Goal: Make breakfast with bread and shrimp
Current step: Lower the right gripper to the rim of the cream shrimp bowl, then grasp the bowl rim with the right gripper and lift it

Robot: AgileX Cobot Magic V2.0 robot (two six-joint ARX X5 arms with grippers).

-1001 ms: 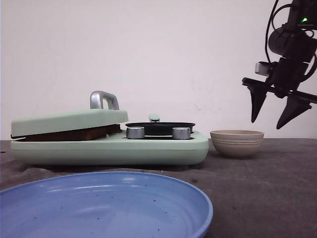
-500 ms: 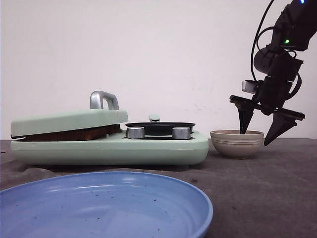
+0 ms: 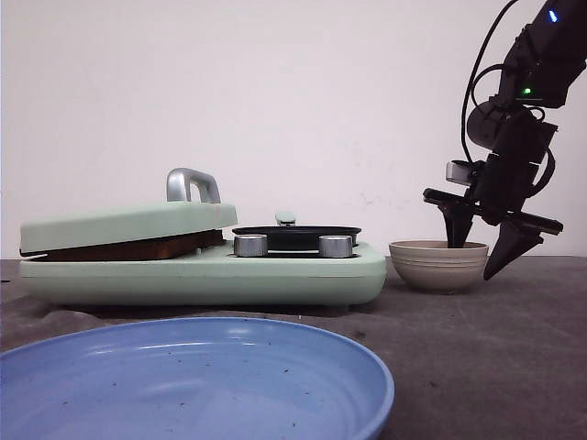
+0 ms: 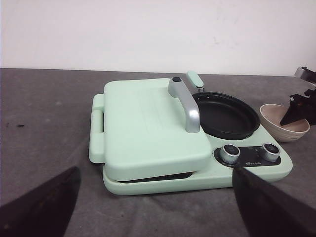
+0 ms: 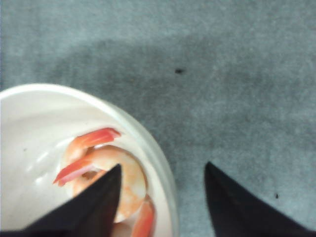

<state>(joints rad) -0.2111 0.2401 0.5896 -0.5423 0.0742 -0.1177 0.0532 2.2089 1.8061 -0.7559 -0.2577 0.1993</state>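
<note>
While my right gripper (image 3: 481,257) hangs at the small beige ribbed bowl (image 3: 438,265), its two black fingers are spread wide and hold nothing — one finger (image 5: 94,207) dips inside the bowl and the other is outside, over the grey cloth table (image 5: 222,74). In the right wrist view I see the pinkish-orange curled shrimp (image 5: 106,173) lying in the bowl, right by the inner finger; I cannot tell if it touches them.

The bowl sits just beside the pale green breakfast machine (image 3: 202,266). Its flat green lid with a silver handle (image 4: 185,101) is down on a slice of brown-edged bread (image 3: 128,248), which peeks out at the gap. A round black pan (image 4: 224,116) sits on the machine's other half.

My left gripper (image 4: 153,207) is wide open too and empty. A big blue plate (image 3: 193,380) sits nearest the front camera.
</note>
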